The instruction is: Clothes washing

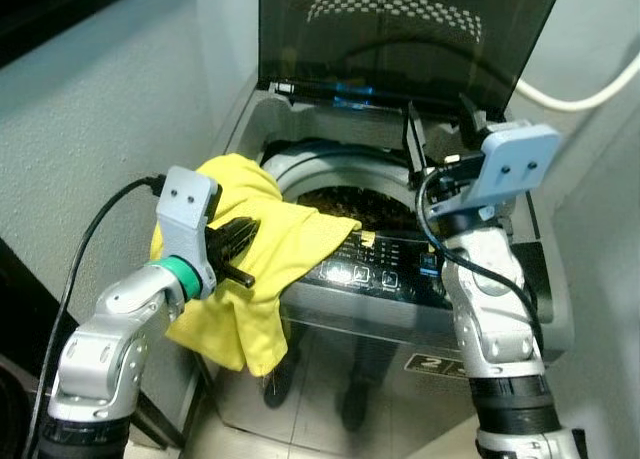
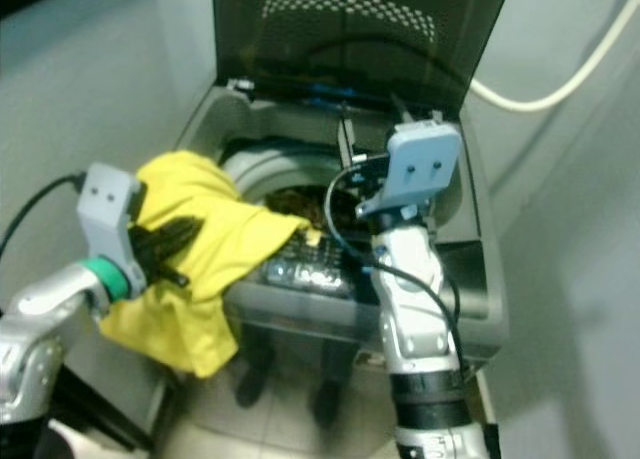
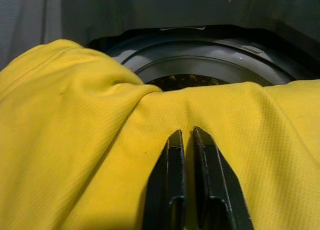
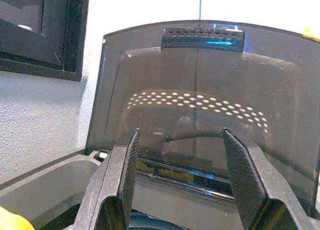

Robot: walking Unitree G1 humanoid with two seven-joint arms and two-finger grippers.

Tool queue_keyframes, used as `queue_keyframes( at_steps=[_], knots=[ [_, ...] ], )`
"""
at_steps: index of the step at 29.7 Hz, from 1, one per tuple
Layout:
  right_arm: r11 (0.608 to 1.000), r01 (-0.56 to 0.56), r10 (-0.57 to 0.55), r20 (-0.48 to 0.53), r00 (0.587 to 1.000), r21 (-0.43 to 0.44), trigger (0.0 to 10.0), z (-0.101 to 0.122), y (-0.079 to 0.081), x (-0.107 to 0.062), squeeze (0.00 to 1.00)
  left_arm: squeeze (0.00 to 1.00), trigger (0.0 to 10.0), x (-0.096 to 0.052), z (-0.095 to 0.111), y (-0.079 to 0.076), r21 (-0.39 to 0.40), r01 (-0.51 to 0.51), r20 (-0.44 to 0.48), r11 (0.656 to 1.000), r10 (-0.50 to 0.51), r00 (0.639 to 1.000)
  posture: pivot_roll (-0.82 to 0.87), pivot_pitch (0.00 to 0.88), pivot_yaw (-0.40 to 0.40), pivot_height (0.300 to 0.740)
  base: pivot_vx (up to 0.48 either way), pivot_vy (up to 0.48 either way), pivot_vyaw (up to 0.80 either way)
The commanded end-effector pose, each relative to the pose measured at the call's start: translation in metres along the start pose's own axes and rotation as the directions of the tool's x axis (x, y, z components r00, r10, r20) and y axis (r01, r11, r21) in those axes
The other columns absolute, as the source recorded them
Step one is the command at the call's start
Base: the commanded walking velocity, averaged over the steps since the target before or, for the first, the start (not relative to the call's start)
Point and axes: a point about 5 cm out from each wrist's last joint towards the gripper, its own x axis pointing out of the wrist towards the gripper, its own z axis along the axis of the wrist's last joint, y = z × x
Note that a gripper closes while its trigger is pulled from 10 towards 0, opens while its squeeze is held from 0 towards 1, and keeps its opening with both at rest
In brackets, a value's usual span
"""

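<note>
Yellow garment (image 1: 262, 269) over control panel (image 1: 385, 275), drum rim (image 1: 310, 169).

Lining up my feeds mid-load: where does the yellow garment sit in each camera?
Left eye view: yellow garment left of centre, draped over the washer's front rim.
Right eye view: lower left.
Left wrist view: spread across the foreground.
Right wrist view: a yellow sliver at one corner.
Shared landmark: raised washer lid.

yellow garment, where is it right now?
The yellow knit garment is draped over the front left rim of the open grey top-load washing machine, with the left gripper in front of it, part hanging down outside.
</note>
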Motion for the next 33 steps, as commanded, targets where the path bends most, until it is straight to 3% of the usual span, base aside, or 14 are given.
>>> queue_keyframes(
  at_steps=[1,10,13,16,18,19,21,22,23,26,27,28,32,33],
  knots=[
    [1.0,0.006,-0.005,0.018,1.0,-0.011,10.0,0.003,-0.004,0.0,0.0,0.0,0.0,0.003,-0.007,-0.001,-0.001,-0.003,-0.033,1.0,0.003,0.999,0.02,0.087,0.023,0.74,0.0,0.0,0.0],
    [1.0,0.026,-0.026,0.017,1.0,0.007,10.0,0.003,-0.004,0.004,0.0,0.0,0.0,0.037,0.028,-0.003,0.103,0.026,0.082,0.994,-0.034,0.996,0.07,0.102,-0.004,0.74,0.0,0.0,0.0],
    [1.0,-0.013,0.013,0.019,1.0,0.015,10.0,0.002,0.005,0.004,0.0,0.0,0.0,0.052,0.047,-0.012,0.217,0.059,0.135,0.974,-0.09,0.987,0.05,0.109,0.022,0.74,0.0,0.0,0.0],
    [1.0,-0.011,0.011,0.028,1.0,0.008,10.0,0.005,0.006,0.004,0.0,0.0,0.0,0.055,0.061,-0.022,0.291,0.108,0.162,0.95,-0.16,0.974,0.05,0.115,0.036,0.74,0.0,0.0,0.0],
    [1.0,0.002,-0.002,0.028,1.0,0.002,10.0,0.006,0.004,0.002,0.0,0.0,0.0,0.05,0.066,-0.026,0.322,0.131,0.155,0.938,-0.189,0.97,0.05,0.111,0.059,0.74,0.0,0.0,0.0],
    [1.0,0.013,-0.013,0.026,1.0,-0.004,10.0,0.005,0.002,0.0,0.0,0.0,5.2,0.042,0.067,-0.029,0.347,0.16,0.137,0.924,-0.218,0.966,0.06,0.116,0.066,0.74,0.0,0.0,0.0],
    [1.0,0.013,-0.013,0.026,1.0,-0.004,10.0,0.005,0.002,0.0,0.0,0.0,5.2,0.042,0.067,-0.029,0.347,0.16,0.137,0.924,-0.218,0.966,0.06,0.116,0.066,0.74,0.0,0.0,0.0],
    [1.0,0.024,-0.024,0.02,1.0,-0.008,10.0,0.003,0.001,-0.003,0.0,0.0,10.0,0.029,0.064,-0.032,0.356,0.188,0.116,0.915,-0.243,0.963,0.06,0.117,0.065,0.74,0.0,0.0,0.0],
    [1.0,0.024,-0.024,0.02,1.0,-0.008,10.0,0.003,0.001,-0.003,0.0,0.0,10.0,0.029,0.064,-0.032,0.356,0.188,0.116,0.915,-0.243,0.963,0.06,0.117,0.065,0.74,0.0,0.0,0.0],
    [1.0,0.012,-0.012,-0.034,0.999,0.009,10.0,-0.007,0.004,-0.015,0.0,0.0,10.0,-0.039,0.031,-0.037,0.275,0.195,0.012,0.941,-0.206,0.979,0.09,0.095,0.031,0.74,0.0,0.0,0.0],
    [1.0,0.012,-0.012,-0.034,0.999,0.009,10.0,-0.007,0.004,-0.015,0.0,0.0,10.0,-0.039,0.031,-0.037,0.275,0.195,0.012,0.941,-0.206,0.979,0.09,0.095,0.031,0.74,0.0,0.0,0.0],
    [1.0,-0.006,0.007,-0.047,0.999,0.018,10.0,-0.01,0.007,-0.016,0.0,0.0,10.0,-0.054,0.023,-0.039,0.263,0.182,-0.02,0.947,-0.183,0.983,0.1,0.094,0.026,0.74,0.0,0.0,0.0],
    [0.999,-0.025,0.027,-0.054,0.998,0.027,10.0,-0.013,0.01,-0.016,0.0,0.0,10.0,-0.062,0.016,-0.039,0.263,0.169,-0.041,0.95,-0.164,0.986,0.12,0.089,0.016,0.74,0.0,0.0,0.0],
    [0.998,-0.048,0.051,-0.057,0.997,0.041,10.0,-0.015,0.016,-0.015,0.0,1.0,10.0,-0.068,0.009,-0.035,0.258,0.132,-0.06,0.957,-0.12,0.991,0.12,0.085,0.007,0.74,0.0,0.0,0.0]
  ],
)
